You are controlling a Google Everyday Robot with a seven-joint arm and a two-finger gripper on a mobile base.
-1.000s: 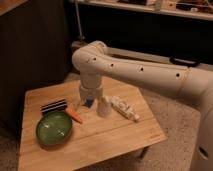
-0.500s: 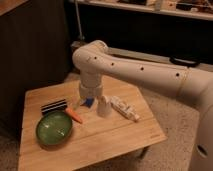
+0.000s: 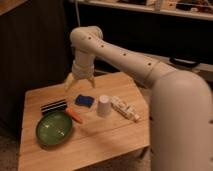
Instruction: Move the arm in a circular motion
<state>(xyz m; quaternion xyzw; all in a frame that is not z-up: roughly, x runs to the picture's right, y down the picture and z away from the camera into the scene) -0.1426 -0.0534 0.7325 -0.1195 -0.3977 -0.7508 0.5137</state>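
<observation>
The thick cream-white arm (image 3: pixel 130 57) with small dark holes reaches in from the right, bends at a joint near the top centre and points down. Its pale two-finger gripper (image 3: pixel 79 86) hangs over the back of the wooden table (image 3: pixel 100 145), above and slightly left of a blue object (image 3: pixel 84 101). The fingers (image 3: pixel 68 84) are spread apart and hold nothing.
On the table are a white upturned cup (image 3: pixel 103 106), a white packet (image 3: pixel 125 109), a green bowl (image 3: pixel 54 128), an orange carrot-like piece (image 3: pixel 75 116) and a black striped item (image 3: pixel 54 106). A dark wall and shelving stand behind.
The gripper has risen and moved left and back, away from the cup. The blue object under it now shows fully.
</observation>
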